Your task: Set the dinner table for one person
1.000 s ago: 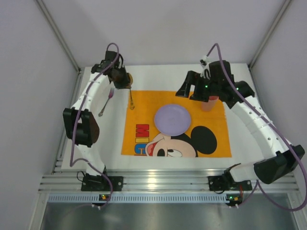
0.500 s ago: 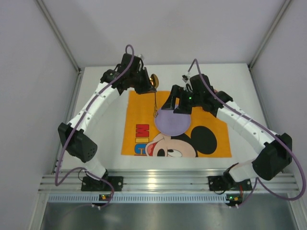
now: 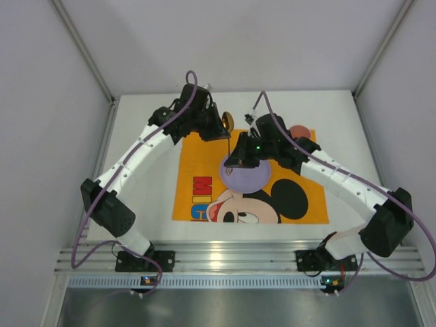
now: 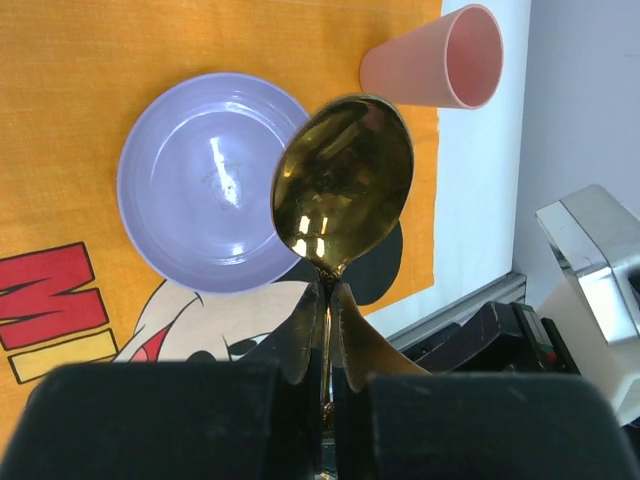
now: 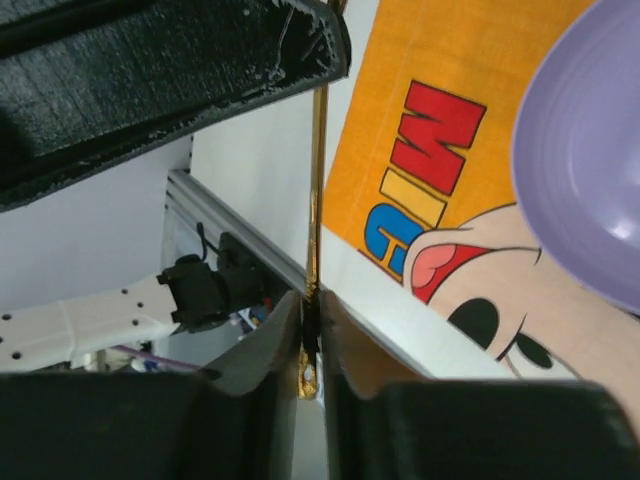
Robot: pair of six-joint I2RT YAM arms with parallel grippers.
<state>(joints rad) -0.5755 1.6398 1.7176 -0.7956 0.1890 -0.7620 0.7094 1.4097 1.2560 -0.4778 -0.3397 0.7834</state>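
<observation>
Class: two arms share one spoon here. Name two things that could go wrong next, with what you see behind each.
1. The left gripper pinches the spoon at its neck and the right gripper pinches the handle's end; if one pulls before the other lets go, the spoon may twist loose.
2. The handover is above the plate; a dropped spoon would likely hit it and could knock it askew on the mat.
</observation>
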